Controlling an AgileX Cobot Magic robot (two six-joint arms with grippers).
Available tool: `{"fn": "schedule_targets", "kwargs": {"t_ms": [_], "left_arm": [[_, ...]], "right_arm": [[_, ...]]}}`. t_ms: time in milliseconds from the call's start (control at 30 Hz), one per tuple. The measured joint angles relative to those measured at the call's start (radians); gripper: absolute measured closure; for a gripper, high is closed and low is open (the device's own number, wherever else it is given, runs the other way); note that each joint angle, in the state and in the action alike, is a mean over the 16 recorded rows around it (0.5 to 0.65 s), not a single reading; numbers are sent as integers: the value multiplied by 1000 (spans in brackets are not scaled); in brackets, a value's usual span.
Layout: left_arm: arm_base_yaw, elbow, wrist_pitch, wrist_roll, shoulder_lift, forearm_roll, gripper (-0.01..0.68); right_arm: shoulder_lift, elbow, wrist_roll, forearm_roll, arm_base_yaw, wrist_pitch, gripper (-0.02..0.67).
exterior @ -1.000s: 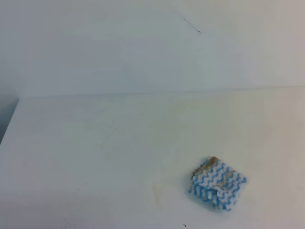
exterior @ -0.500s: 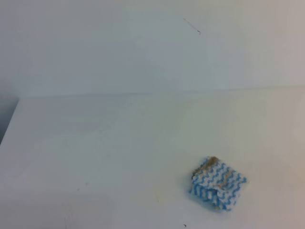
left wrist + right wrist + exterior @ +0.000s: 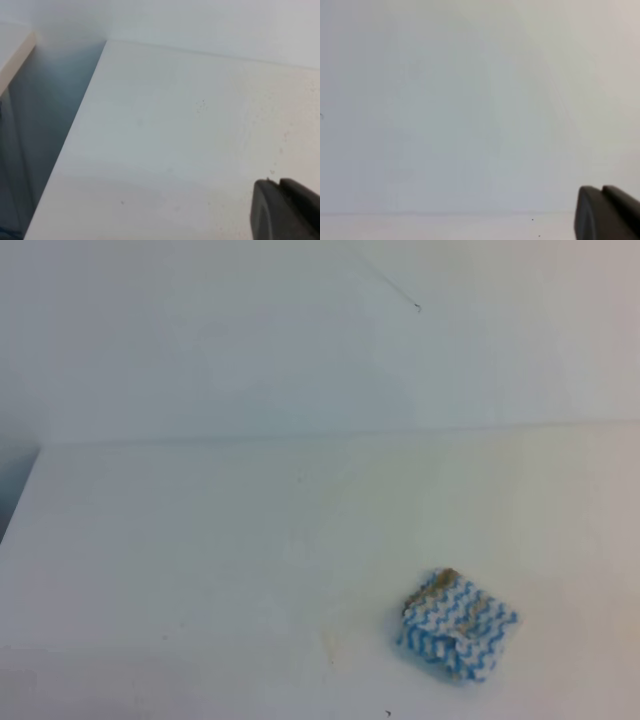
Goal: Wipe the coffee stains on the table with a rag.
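Exterior high view, near edge: a tiny dark speck (image 3: 388, 713) is seen on the white bench (image 3: 200, 570) at the bottom of the picture. Just beyond it, in the near right part of the bench, the rag (image 3: 457, 624) is shown lying flat, a folded square of blue and white zigzag stripes with brownish smudges along its upper corner and across its middle. To the left of the rag, apart from it, a faint yellowish mark (image 3: 329, 644) is visible; whether this is the coffee stains cannot be told, as it is too pale and small. No hand is seen in this view, and the rag is touched by nothing. Farther back, the bench is met by the pale upright wall (image 3: 250, 340), on which a thin dark line with a dot at its end (image 3: 416, 307) is marked.

Left wrist view: the dark tip of the left hand (image 3: 285, 210) is seen at the lower right corner, above bare bench sprinkled with small specks; its two fingers appear pressed together. Beyond, the left edge of the bench (image 3: 75, 135) is bordered by a shadowed gap.

Right wrist view: the right hand (image 3: 606, 214) is shown likewise at the lower right, its fingers seemingly closed on nothing, before the plain pale wall.
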Motion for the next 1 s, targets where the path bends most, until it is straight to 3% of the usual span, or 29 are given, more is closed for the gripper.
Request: {"fn": "schedule_targets", "kwargs": {"t_ms": [167, 400, 600, 1000], "left_arm": [[0, 0, 0, 0, 0, 0, 672], [0, 0, 0, 0, 0, 0, 672], [0, 0, 0, 0, 0, 0, 672], [0, 0, 1, 0, 0, 0, 673]], "right_arm": [[-2, 14, -80, 79, 0, -38, 652], [-25, 55, -309, 285, 0, -61, 652], [-52, 91, -461, 440, 0, 52, 652], [-71, 116, -471, 486, 0, 351, 652]]}}
